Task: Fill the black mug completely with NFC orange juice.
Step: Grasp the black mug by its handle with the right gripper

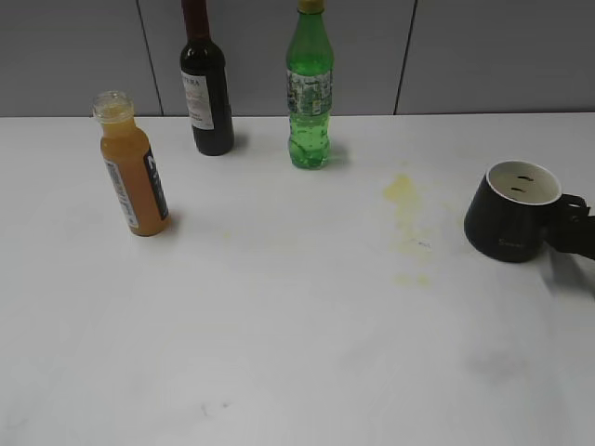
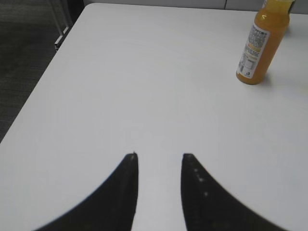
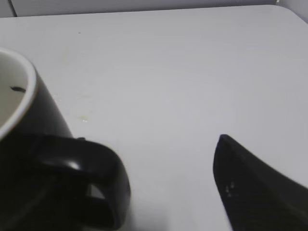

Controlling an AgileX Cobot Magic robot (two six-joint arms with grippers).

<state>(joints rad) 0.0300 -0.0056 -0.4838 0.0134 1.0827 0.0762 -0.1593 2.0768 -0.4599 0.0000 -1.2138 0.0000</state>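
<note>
Black mug (image 1: 514,216) squat matte, white inside, R hand (image 1: 575,230) spread round loop handle, L hand (image 2: 159,166) parted, empty

Black mug (image 1: 513,223): squat, rounded, matte, white inside, small pale logo near base, upright at right edge of table (image 1: 297,325), loop handle (image 3: 91,178) turned right. NFC orange juice (image 1: 133,167): slim clear bottle, uncapped, black-and-white label, nearly full of opaque orange liquid, standing far left, well apart from mug.
</note>
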